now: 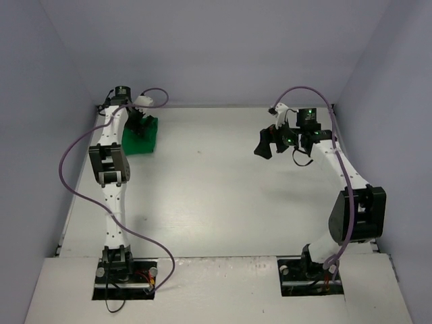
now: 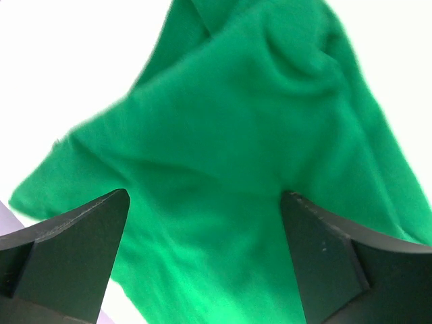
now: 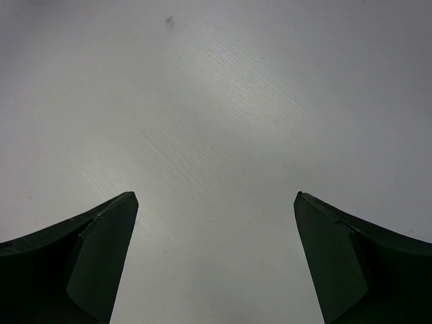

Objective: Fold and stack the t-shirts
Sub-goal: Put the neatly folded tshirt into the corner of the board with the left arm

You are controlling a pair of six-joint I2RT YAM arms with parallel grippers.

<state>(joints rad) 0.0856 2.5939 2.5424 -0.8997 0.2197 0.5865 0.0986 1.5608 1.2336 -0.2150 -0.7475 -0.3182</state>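
A bright-green t-shirt point(image 1: 142, 138) lies folded into a small, fairly flat rectangle at the table's far left corner. Seen from the left wrist, the t-shirt point(image 2: 229, 135) fills most of the view, wrinkled and soft. My left gripper point(image 1: 137, 121) hangs right over the shirt, and the left gripper point(image 2: 204, 196) stands open with cloth showing between the two black fingers, neither pinching it. Over the far right of the table, my right gripper point(image 1: 272, 142) is well away from the shirt. The right gripper point(image 3: 216, 197) stands wide open above bare table, nothing between its fingers.
Pale walls close the table point(image 1: 223, 196) in at the back and on both sides. The left wall runs close beside the shirt. Purple cables loop from both arms, and the arm bases sit at the near edge.
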